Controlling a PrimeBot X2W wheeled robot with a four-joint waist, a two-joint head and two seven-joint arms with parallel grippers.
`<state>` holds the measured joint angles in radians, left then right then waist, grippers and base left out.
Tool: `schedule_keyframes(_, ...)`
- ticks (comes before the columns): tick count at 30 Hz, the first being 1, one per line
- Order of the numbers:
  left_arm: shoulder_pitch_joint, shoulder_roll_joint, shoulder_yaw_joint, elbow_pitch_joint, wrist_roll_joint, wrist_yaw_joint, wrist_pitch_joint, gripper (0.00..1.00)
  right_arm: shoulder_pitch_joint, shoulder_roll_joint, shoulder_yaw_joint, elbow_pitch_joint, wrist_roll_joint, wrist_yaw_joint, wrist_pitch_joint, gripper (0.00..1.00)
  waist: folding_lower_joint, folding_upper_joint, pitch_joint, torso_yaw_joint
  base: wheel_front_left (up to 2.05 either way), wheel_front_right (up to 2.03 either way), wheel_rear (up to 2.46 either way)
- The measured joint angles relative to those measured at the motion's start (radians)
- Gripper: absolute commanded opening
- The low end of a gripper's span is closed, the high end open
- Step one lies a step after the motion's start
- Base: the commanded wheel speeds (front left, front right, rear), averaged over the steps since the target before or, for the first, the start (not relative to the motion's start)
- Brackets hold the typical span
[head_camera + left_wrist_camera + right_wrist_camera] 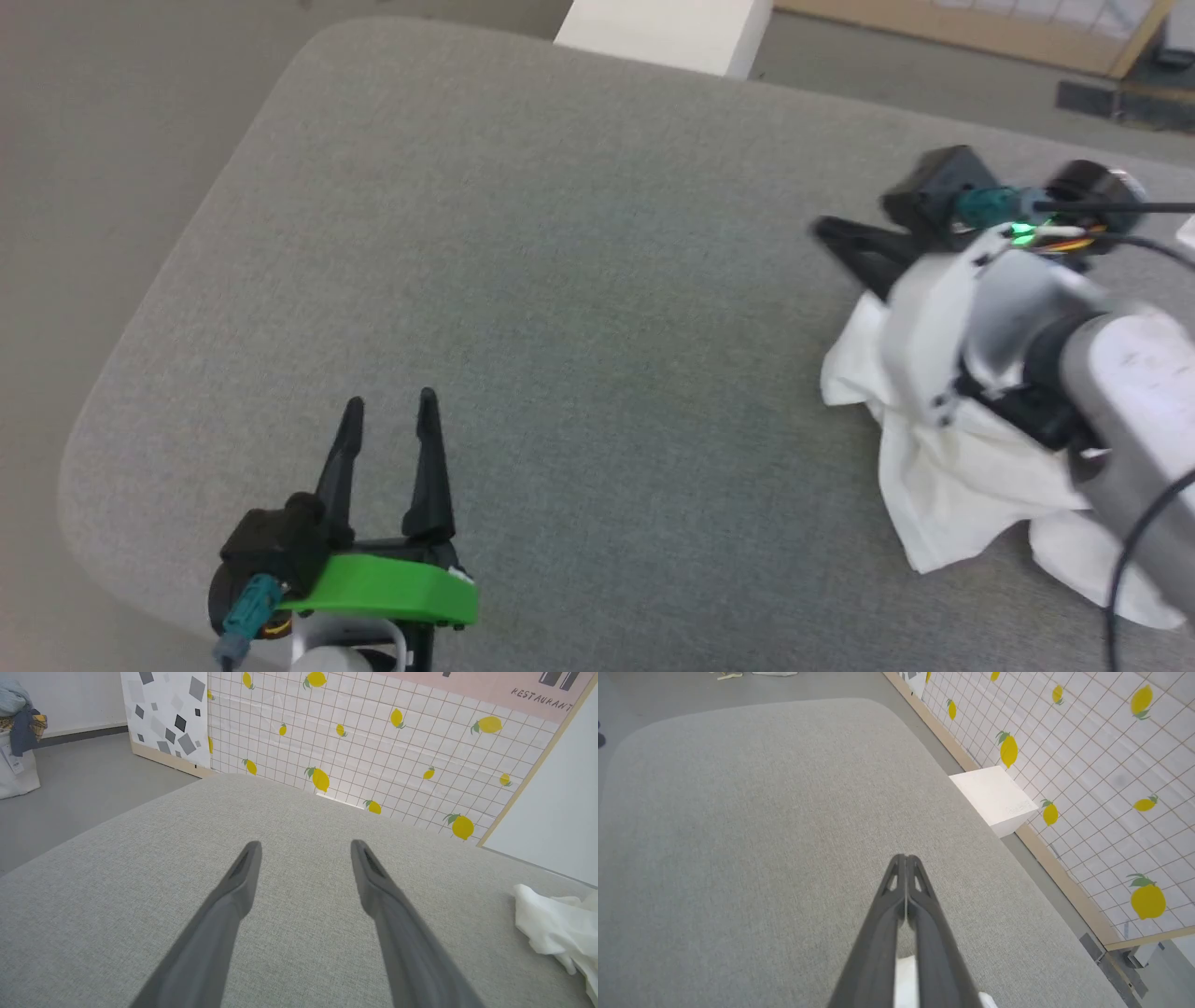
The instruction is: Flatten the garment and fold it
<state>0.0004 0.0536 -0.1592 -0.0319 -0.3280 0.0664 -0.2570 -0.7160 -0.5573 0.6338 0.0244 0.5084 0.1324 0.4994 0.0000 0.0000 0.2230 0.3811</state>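
Head view: wide grey cushion (579,280) separates left gripper (390,399) from garment (943,485).

White garment (943,485), grey surface (560,280), lemon-print wall (373,742)

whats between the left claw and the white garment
Bare grey upholstered surface, nothing on it; the head view shows that stretch from the left claw to the crumpled white garment.
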Motion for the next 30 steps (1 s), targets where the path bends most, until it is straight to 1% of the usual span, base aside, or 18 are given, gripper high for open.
schedule_keyframes(4, 0.017, 0.000, 0.031, -0.002, 0.011, -0.009, 0.000, 1.00, 0.066, 0.086, 0.024, -0.127, 0.071, 0.000, 0.016, 0.00, 0.0000, 0.0000, -0.037, -0.025, 0.00, 0.00, 0.00)
schedule_keyframes(7, 0.035, 0.000, 0.035, -0.015, 0.019, -0.011, 0.000, 1.00, 0.165, 0.122, 0.073, -0.191, 0.102, 0.000, 0.052, 0.00, 0.0000, 0.0000, -0.059, -0.043, 0.00, 0.00, 0.00)
schedule_keyframes(8, 0.041, 0.000, 0.033, -0.018, 0.027, -0.009, 0.000, 1.00, 0.197, 0.128, 0.081, -0.205, 0.100, 0.000, 0.054, 0.13, 0.0000, 0.0000, -0.064, -0.049, 0.00, 0.00, 0.00)
schedule_keyframes(9, 0.044, 0.000, 0.031, -0.021, 0.032, -0.007, 0.000, 1.00, 0.217, 0.130, 0.084, -0.211, 0.095, 0.000, 0.051, 0.38, 0.0000, 0.0000, -0.068, -0.053, 0.00, 0.00, 0.00)
schedule_keyframes(10, 0.045, 0.000, 0.029, -0.024, 0.035, -0.006, 0.000, 1.00, 0.241, 0.132, 0.083, -0.213, 0.088, 0.000, 0.041, 1.00, 0.0000, 0.0000, -0.072, -0.057, 0.00, 0.00, 0.00)
schedule_keyframes(12, 0.045, 0.000, 0.029, -0.025, 0.038, -0.008, 0.000, 1.00, 0.282, 0.136, 0.067, -0.206, 0.057, 0.000, 0.016, 1.00, 0.0000, 0.0000, -0.077, -0.060, 0.00, 0.00, 0.00)
schedule_keyframes(16, 0.045, 0.000, 0.035, -0.014, 0.038, -0.021, 0.000, 1.00, 0.305, 0.127, 0.023, -0.190, -0.031, 0.000, -0.041, 1.00, 0.0000, 0.0000, -0.076, -0.050, 0.00, 0.00, 0.00)
schedule_keyframes(18, 0.045, 0.000, 0.036, -0.013, 0.037, -0.022, 0.000, 1.00, 0.304, 0.106, 0.003, -0.176, -0.085, 0.000, -0.060, 1.00, 0.0000, 0.0000, -0.074, -0.044, 0.00, 0.00, 0.00)
schedule_keyframes(20, 0.045, 0.000, 0.032, -0.012, 0.036, -0.022, 0.000, 1.00, 0.299, 0.086, -0.017, -0.150, -0.114, 0.000, -0.061, 1.00, 0.0000, 0.0000, -0.070, -0.039, 0.00, 0.00, 0.00)
schedule_keyframes(24, 0.045, 0.000, 0.014, -0.007, 0.026, -0.022, 0.000, 1.00, 0.267, 0.038, -0.032, -0.063, -0.150, 0.000, -0.014, 1.00, 0.0000, 0.0000, -0.060, -0.028, 0.00, 0.00, 0.00)
schedule_keyframes(28, 0.042, 0.000, -0.008, -0.005, 0.003, -0.021, 0.000, 1.00, 0.232, -0.009, -0.016, 0.026, -0.162, 0.000, 0.061, 1.00, 0.0000, 0.0000, -0.043, -0.012, 0.00, 0.00, 0.00)
schedule_keyframes(30, 0.038, 0.000, -0.016, -0.005, -0.006, -0.020, 0.000, 1.00, 0.208, -0.020, -0.012, 0.057, -0.162, 0.000, 0.082, 1.00, 0.0000, 0.0000, -0.031, -0.005, 0.00, 0.00, 0.00)
